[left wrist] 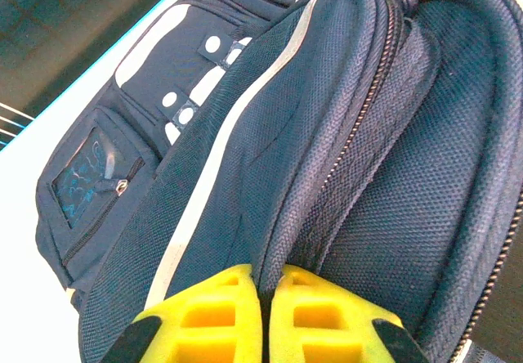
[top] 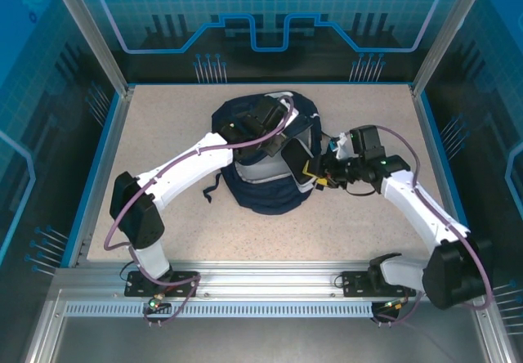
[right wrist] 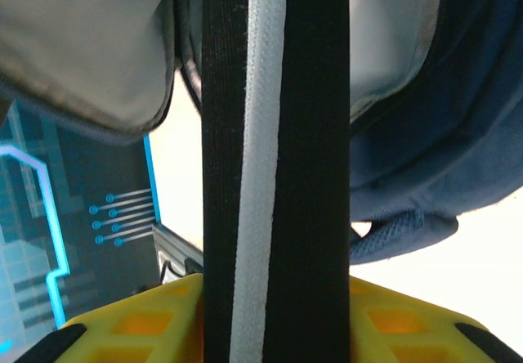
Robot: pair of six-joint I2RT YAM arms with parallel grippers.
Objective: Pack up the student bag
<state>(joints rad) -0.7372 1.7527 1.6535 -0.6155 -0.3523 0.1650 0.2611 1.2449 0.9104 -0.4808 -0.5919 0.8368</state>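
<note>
Student bag (top: 261, 195) rim, pinched by left gripper (left wrist: 265, 318), should be held high; black case, clamped in right gripper (right wrist: 274, 322), slid in from three o'clock.

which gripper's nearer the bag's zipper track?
Left: left gripper pinches the student bag rim beside the zipper. Right gripper clamps the black case.

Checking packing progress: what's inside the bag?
Inside the bag, grey lining shows; a flat black item in the right hand stands at its mouth. Anything deeper is covered by the left arm.
</note>
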